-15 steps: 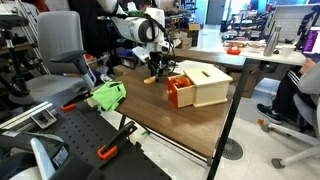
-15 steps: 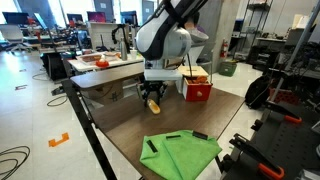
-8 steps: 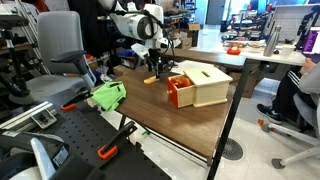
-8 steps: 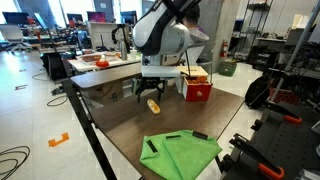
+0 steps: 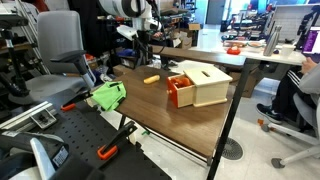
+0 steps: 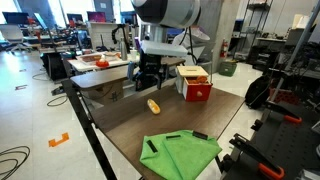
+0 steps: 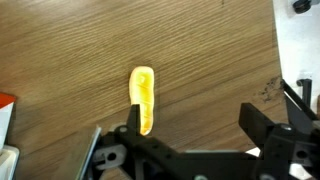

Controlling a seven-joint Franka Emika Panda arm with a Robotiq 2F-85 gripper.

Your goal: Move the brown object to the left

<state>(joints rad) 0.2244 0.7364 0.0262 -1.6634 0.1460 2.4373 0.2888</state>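
The brown object (image 7: 144, 98), a small oval, lies flat on the wooden table (image 7: 215, 55) and nothing is touching it. In both exterior views it rests on the wood (image 5: 151, 78) (image 6: 153, 104), just beside the orange-and-cream box (image 5: 198, 84) (image 6: 194, 83). My gripper (image 7: 195, 130) is open, with nothing between its fingers, and hangs above the table. In the wrist view its left finger (image 7: 133, 138) overlaps the object's near end. In the exterior views the gripper (image 5: 148, 48) (image 6: 147, 75) hovers clearly above the object.
A bright green cloth (image 5: 106, 95) (image 6: 180, 152) lies near one table edge. An office chair (image 5: 60, 50) stands beyond that edge, and a seated person (image 5: 298, 90) is at the far side. A white desk (image 6: 105, 65) with a red item stands behind the table.
The gripper was down around the brown object; it has opened, let go and risen up and a little sideways. The object stays lying on the table.
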